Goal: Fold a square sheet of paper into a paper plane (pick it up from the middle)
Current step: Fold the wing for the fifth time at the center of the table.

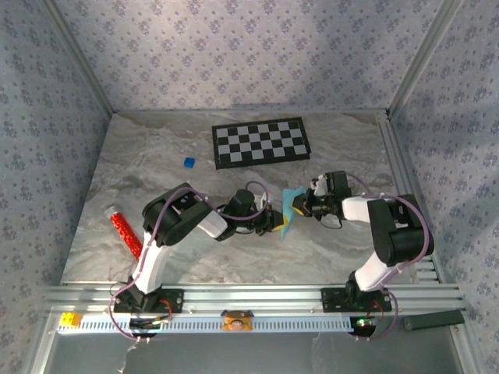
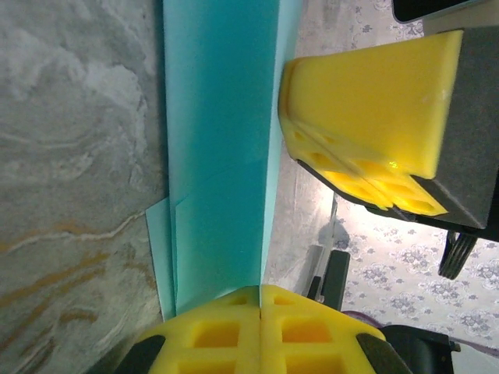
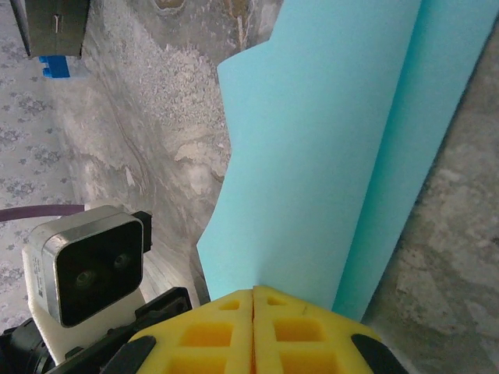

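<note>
Top view lit evenly from above, diffuse; faint soft shadows on the marble table point(image 1: 195, 265), no hard glare, slightly soft and grainy overall. Wrist views brighter: sheet of paper point(image 3: 327, 156) folded and curved, evenly lit; tabletop washed pale in left wrist view; nearest yellow foam pads point(image 2: 210, 335) slightly soft-edged.

On the overhead camera I see a table point(image 1: 140, 156) with a grey, marble-veined top across the middle of the frame. Along the top stands a back wall point(image 1: 249, 54) papered in pale lilac with small floral sprigs. Matching side walls point(image 1: 39, 117) close in left and right. Aluminium posts point(image 1: 83, 66) climb the corners, and a slotted aluminium rail point(image 1: 257, 296) crosses the bottom. The light is soft and even.
</note>
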Robot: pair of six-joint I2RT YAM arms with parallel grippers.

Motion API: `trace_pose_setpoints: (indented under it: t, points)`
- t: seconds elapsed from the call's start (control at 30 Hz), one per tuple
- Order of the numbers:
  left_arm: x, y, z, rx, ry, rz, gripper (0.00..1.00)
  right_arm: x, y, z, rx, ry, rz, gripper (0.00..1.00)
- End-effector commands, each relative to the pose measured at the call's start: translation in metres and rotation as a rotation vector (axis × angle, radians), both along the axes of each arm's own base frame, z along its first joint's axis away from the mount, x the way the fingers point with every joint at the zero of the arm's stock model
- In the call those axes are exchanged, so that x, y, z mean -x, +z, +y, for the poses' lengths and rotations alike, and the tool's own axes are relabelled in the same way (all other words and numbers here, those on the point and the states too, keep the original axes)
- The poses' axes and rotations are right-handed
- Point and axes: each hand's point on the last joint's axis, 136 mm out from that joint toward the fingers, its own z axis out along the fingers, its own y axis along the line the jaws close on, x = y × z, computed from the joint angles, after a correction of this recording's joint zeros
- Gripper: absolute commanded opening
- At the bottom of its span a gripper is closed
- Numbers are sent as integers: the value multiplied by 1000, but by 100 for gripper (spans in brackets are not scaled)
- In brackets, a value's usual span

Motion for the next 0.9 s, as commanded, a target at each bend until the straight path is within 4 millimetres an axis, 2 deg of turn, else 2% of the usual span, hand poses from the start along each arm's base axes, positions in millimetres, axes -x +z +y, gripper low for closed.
trace_pose_setpoints:
  t: [0.0, 0.5, 0.87]
  points:
    - [6, -42, 14, -117, 21, 82, 0, -6, 3, 1, -5, 17, -18, 8]
    - [9, -64, 23, -198, 29, 143, 0, -2, -18, -6, 62, 7, 44, 8]
    - [11, -69, 27, -217, 33, 153, 0, 6, -36, -10, 104, 14, 95, 8]
